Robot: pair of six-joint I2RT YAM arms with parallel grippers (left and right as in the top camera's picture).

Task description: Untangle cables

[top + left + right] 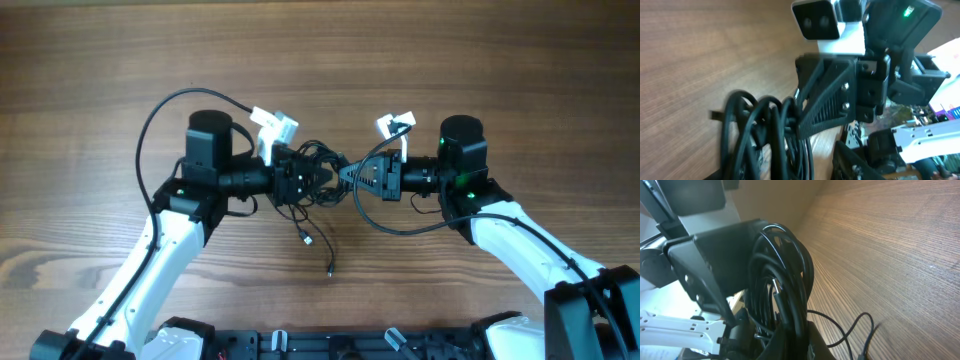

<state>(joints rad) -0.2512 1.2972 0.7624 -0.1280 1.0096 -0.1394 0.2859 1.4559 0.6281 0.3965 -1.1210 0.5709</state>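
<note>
Inspected wooden table, the largest item, plain grain under everything. Found left arm reaching in from the lower left and right arm from the lower right, wrists level and head to head at mid-table. Located left gripper buried in the cables, a knotted black bundle between the two wrists. Noted its jaws at least partly open; cannot tell their exact spread, masked by loops in the overhead view, or whether they are moving. Located right gripper just right of the knot, jaws set in a narrow wedge, closed on the bundle's edge. Confirmed from the left wrist view a ribbed black finger of the right gripper sunk among the coils. Traced loose strands trailing from the bundle over the table toward the near edge, ending in a small plug.
</note>
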